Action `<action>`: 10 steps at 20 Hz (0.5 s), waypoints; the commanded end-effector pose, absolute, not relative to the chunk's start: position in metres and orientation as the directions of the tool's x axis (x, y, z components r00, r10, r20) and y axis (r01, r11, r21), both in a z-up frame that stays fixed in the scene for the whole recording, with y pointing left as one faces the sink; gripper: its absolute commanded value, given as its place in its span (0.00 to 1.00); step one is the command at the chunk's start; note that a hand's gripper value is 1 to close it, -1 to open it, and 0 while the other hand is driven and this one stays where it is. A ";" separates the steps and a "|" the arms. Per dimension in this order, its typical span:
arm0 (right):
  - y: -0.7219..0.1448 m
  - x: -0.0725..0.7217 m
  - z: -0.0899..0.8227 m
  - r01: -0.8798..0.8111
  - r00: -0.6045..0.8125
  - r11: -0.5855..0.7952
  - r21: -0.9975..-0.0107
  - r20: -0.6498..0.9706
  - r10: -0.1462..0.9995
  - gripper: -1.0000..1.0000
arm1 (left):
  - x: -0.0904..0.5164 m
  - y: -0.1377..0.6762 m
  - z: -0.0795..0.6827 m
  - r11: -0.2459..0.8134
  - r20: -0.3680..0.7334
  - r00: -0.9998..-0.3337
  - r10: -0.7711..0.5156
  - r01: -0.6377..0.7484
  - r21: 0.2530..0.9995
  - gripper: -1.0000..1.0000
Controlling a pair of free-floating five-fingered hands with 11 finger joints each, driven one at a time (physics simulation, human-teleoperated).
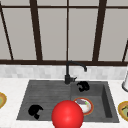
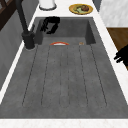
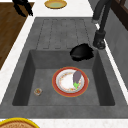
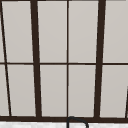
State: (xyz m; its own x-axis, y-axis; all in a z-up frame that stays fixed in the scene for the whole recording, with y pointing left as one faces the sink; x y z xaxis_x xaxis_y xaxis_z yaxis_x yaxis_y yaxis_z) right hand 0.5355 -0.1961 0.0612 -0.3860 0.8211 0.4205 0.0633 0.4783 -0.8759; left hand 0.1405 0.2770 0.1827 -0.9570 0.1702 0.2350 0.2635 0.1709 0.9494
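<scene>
I am seeing a red ball (image 1: 67,115) sitting at the front, yellow bowls (image 1: 123,110) flanking the sink.

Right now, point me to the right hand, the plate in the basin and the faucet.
right hand (image 3: 80,53), right side view, on its back.
plate (image 3: 65,83), right side view, on its white centre.
faucet (image 1: 67,71), front view, on the upright stem.

The right hand (image 1: 83,86) hung over the sink's (image 1: 45,93) back edge, at the basin's back left corner, fingers curled downward and gripping nothing. In the right side view it (image 3: 81,52) showed as a rounded fist. The left hand (image 1: 35,111) hovered by the sink's front left corner, fingers curled, also holding nothing.
</scene>
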 end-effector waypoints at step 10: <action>-0.188 0.538 0.111 0.109 -0.422 0.384 -0.917 0.307 0.853 0.00 | 0.141 0.277 0.183 0.171 0.235 -0.957 0.170 0.264 0.949 0.50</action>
State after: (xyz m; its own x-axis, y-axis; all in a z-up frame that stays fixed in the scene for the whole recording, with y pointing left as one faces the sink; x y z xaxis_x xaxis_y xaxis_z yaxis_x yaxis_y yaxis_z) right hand 0.5373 -0.1860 0.0939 -0.3876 0.8498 0.3573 0.0556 0.4085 -0.9111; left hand 0.1405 0.2770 0.1827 -0.9570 0.1702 0.2350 0.2635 0.1709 0.9494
